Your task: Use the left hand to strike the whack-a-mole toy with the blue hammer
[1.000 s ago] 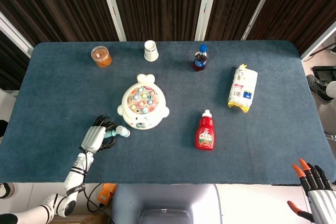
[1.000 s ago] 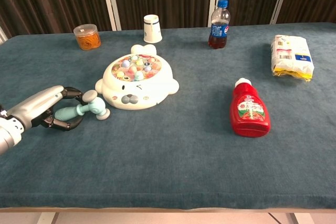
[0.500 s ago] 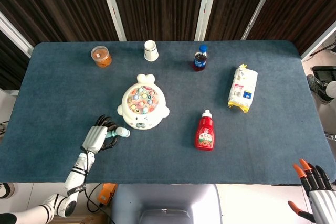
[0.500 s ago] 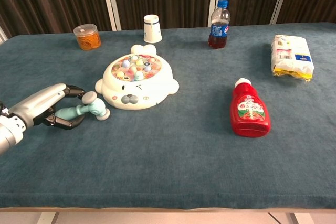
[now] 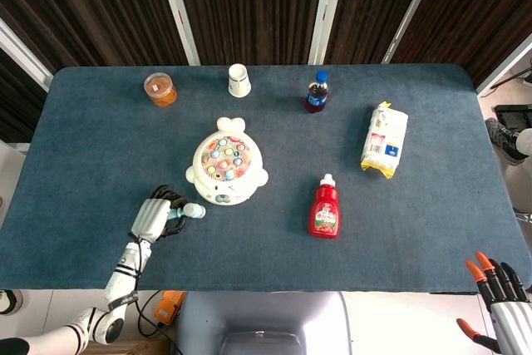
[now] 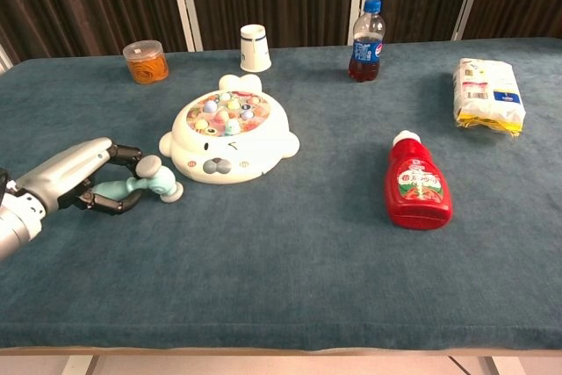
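Currently left hand lies low on the table, fingers curled around the handle of the blue hammer; hammer head pokes out just beyond the fingertips, resting on the cloth. Whack-a-mole toy sits just beyond the hammer head, apart from it, its well filled with coloured pegs. Farther off: one clear tub holding something orange, one white cup standing inverted, one cola bottle upright with dark drink inside. Well away, past the toy: one red ketchup bottle lying flat, one white packet. Right hand is off the table edge, fingers spread, holding nothing.
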`<state>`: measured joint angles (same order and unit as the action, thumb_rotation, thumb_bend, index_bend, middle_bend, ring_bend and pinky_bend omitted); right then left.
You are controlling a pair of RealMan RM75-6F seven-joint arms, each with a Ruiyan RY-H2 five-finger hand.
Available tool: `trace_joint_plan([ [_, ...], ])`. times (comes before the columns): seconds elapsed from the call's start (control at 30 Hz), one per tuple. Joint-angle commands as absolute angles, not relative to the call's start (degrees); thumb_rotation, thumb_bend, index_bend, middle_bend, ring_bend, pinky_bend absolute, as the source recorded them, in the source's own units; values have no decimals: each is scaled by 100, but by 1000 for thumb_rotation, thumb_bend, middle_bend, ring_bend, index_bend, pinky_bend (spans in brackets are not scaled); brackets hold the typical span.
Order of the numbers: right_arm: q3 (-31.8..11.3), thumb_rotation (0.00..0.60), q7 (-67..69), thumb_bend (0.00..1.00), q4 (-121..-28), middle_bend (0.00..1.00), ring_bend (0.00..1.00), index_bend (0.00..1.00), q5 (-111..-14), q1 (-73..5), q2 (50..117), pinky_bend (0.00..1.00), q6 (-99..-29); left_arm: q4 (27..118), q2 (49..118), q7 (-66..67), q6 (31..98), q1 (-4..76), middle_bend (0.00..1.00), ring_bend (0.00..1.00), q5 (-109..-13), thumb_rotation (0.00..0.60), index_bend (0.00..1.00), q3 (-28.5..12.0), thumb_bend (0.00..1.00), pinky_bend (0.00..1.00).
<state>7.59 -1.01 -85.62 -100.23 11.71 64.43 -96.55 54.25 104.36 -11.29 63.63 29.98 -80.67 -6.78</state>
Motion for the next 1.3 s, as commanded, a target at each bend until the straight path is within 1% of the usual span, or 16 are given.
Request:
trace_joint_plan([
  [0.03, 759, 600, -95, 174, -8560, 22, 0, 0, -10021, 1171, 6441, 0, -9653, 5407, 10470, -1054, 6406, 2992, 589, 330, -8048, 600, 601, -697, 494, 188],
  [0.1, 762, 600, -95, 174, -8557, 22, 0, 0, -10024, 1172, 6440, 0, -9654, 5401, 10489, -1023, 6442, 2987, 617, 353, -8045, 600, 622, -707, 507, 220],
  [0.2, 763, 600, -88, 174, -8556, 22, 0, 0, -10030, 1175, 6438, 0, -9661, 5352, 10566, -969, 6586, 2963, 692, 411, -8035, 600, 671, -755, 561, 296],
  [0.3, 764, 600, -80, 174, -8550, 22, 0, 0, -10032, 1178, 6437, 0, -9668, 5335, 10604, -902, 6624, 2942, 784, 488, -7995, 600, 698, -779, 611, 421],
  [0.33, 766, 600, -79, 174, -8548, 22, 0, 0, -10035, 1179, 6437, 0, -9669, 5366, 10593, -899, 6601, 2934, 815, 520, -7973, 600, 702, -781, 626, 496],
  [0.37, 768, 600, -77, 174, -8547, 22, 0, 0, -10038, 1178, 6436, 0, -9667, 5408, 10571, -886, 6577, 2925, 830, 538, -7946, 600, 703, -785, 635, 547],
  [0.43, 769, 600, -79, 174, -8545, 22, 0, 0, -10040, 1178, 6435, 0, -9666, 5523, 10527, -908, 6570, 2899, 863, 594, -7900, 600, 702, -807, 657, 731],
  [0.5, 771, 600, -77, 174, -8545, 22, 0, 0, -10041, 1178, 6434, 0, -9663, 5721, 10446, -949, 6586, 2858, 892, 642, -7857, 600, 697, -833, 678, 894],
  [0.53, 772, 600, -76, 174, -8544, 22, 0, 0, -10043, 1179, 6433, 0, -9665, 5817, 10404, -963, 6613, 2838, 908, 667, -7847, 600, 694, -846, 693, 959],
  [0.57, 775, 600, -77, 174, -8542, 22, 0, 0, -10047, 1180, 6432, 0, -9667, 5964, 10350, -977, 6647, 2803, 919, 687, -7811, 600, 691, -873, 704, 989],
  [0.67, 782, 600, -85, 174, -8537, 22, 0, 0, -10064, 1184, 6435, 0, -9675, 6408, 10182, -1048, 6679, 2731, 945, 742, -7697, 600, 691, -959, 732, 1000],
  [0.83, 802, 600, -84, 174, -8524, 22, 0, 0, -10110, 1196, 6437, 0, -9706, 7391, 9741, -1265, 6580, 2606, 962, 777, -7408, 600, 691, -1124, 761, 1000],
  [0.93, 810, 600, -74, 174, -8513, 22, 0, 0, -10127, 1203, 6437, 0, -9722, 7751, 9594, -1462, 6683, 2500, 981, 813, -7312, 600, 690, -1218, 781, 1000],
  [1.07, 812, 600, -75, 174, -8510, 22, 0, 0, -10132, 1203, 6436, 0, -9721, 7844, 9566, -1533, 6713, 2463, 995, 858, -7264, 600, 685, -1253, 797, 1000],
  [1.13, 820, 600, -83, 174, -8509, 22, 0, 0, -10148, 1200, 6436, 0, -9716, 8073, 9496, -1670, 6737, 2393, 1000, 888, -7091, 600, 680, -1366, 812, 1000],
  [1.3, 836, 600, -75, 174, -8511, 20, 0, 0, -10181, 1196, 6426, 0, -9717, 8730, 9148, -1338, 6832, 2348, 1000, 892, -6804, 600, 675, -1606, 818, 1000],
])
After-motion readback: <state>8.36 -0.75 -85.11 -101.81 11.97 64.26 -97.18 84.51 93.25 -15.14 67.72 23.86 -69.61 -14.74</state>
